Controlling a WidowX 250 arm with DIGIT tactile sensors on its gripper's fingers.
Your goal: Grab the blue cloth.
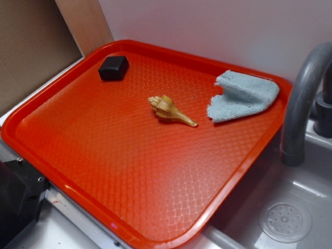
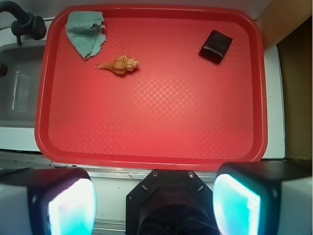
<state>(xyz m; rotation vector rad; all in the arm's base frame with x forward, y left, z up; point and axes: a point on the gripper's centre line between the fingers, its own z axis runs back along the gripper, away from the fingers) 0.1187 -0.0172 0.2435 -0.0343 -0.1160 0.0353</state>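
Observation:
The blue cloth (image 1: 242, 96) lies rumpled in the far right corner of the red tray (image 1: 78, 179); the wrist view has the cloth (image 2: 86, 32) at the tray's (image 2: 151, 159) upper left corner. My gripper (image 2: 154, 205) hangs high over the tray's near edge, far from the cloth. It is open, its two pale fingers (image 2: 72, 208) set wide apart with nothing between them. The exterior view does not show the gripper.
A tan seashell (image 1: 170, 110) lies near the tray's middle, just left of the cloth. A small black block (image 1: 113, 68) sits at the far left corner. A grey faucet (image 1: 301, 104) and sink (image 1: 290, 207) stand to the right of the tray.

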